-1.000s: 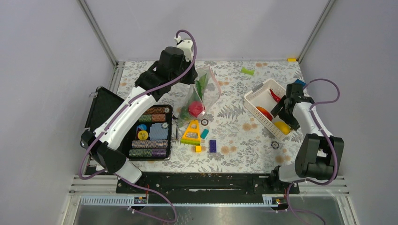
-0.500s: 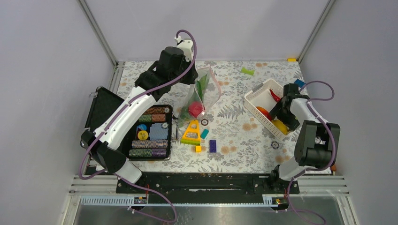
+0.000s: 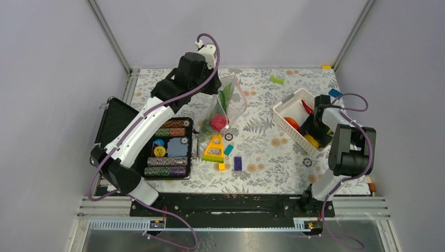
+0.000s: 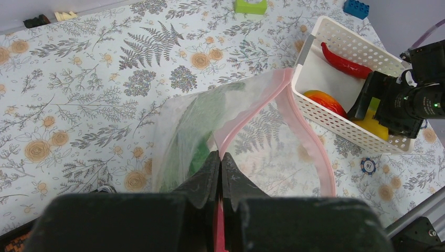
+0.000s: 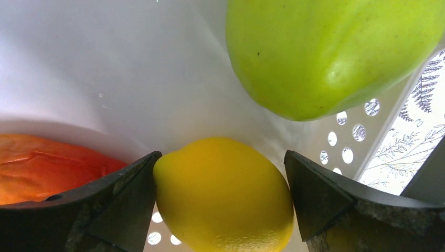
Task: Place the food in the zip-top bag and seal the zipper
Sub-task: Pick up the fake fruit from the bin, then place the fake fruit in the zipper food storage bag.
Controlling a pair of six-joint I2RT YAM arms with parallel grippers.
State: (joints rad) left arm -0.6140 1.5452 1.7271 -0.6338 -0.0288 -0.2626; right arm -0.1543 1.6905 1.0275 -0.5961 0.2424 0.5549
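Note:
The clear zip-top bag (image 3: 226, 101) lies mid-table with its mouth lifted open. A green cucumber (image 3: 224, 97) and a red ball-like fruit (image 3: 218, 122) are inside. My left gripper (image 4: 220, 157) is shut on the pinkish-red zipper (image 4: 307, 139) and holds up one side of the mouth. My right gripper (image 5: 221, 156) is down in the white basket (image 3: 287, 105), open, with its fingers on either side of a yellow lemon (image 5: 225, 194). A green fruit (image 5: 325, 52) and an orange-red piece (image 5: 47, 163) lie beside it. A red chili (image 3: 307, 108) is at the basket's far end.
A black case of poker chips (image 3: 168, 147) sits under the left arm. A yellow triangular toy (image 3: 214, 147), a teal brick (image 3: 229, 149) and a blue brick (image 3: 237, 163) lie in front of the bag. A green brick (image 3: 276, 80) lies at the back.
My right gripper has gone deeper into the basket toward the lemon, and its arm has swung in closer. The left arm and bag have not moved.

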